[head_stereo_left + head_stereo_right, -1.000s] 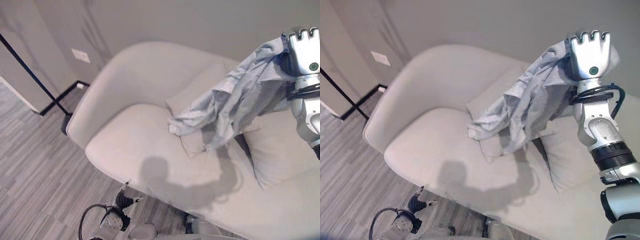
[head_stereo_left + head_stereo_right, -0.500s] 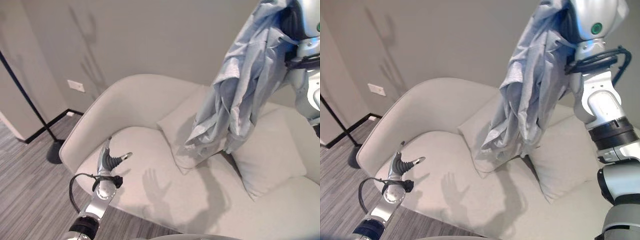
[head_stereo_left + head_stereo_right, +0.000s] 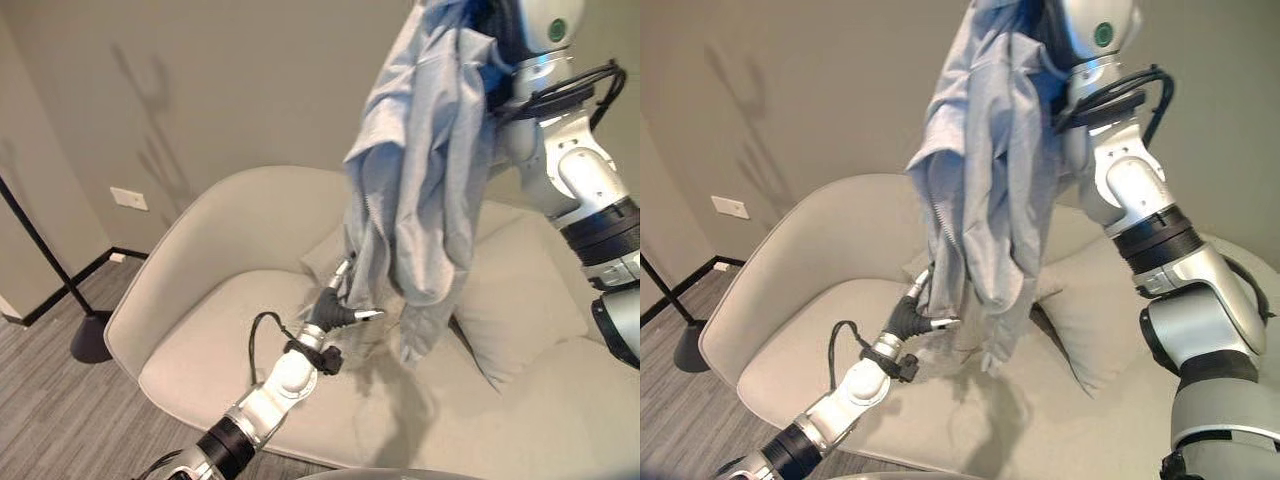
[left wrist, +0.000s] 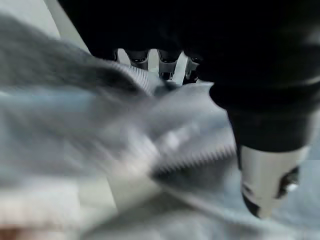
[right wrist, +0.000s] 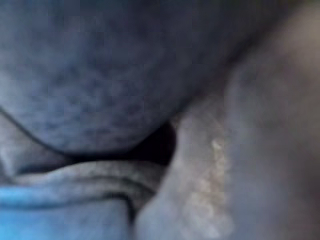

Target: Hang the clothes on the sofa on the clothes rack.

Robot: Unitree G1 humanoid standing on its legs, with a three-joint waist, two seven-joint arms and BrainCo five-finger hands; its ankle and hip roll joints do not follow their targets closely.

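The right hand (image 3: 1095, 25), raised high, now holds the light-blue garment (image 3: 425, 170) clear of the sofa (image 3: 200, 300); its fingers are buried in cloth, so its grasp cannot be told. The left hand (image 3: 335, 305) has come up to the hanging hem, fingers extended and touching it, not yet clenched. Lifting appears done; carrying remains. The rack's black pole (image 3: 40, 255) and base (image 3: 90, 335) stand well left, with the sofa's left end between.
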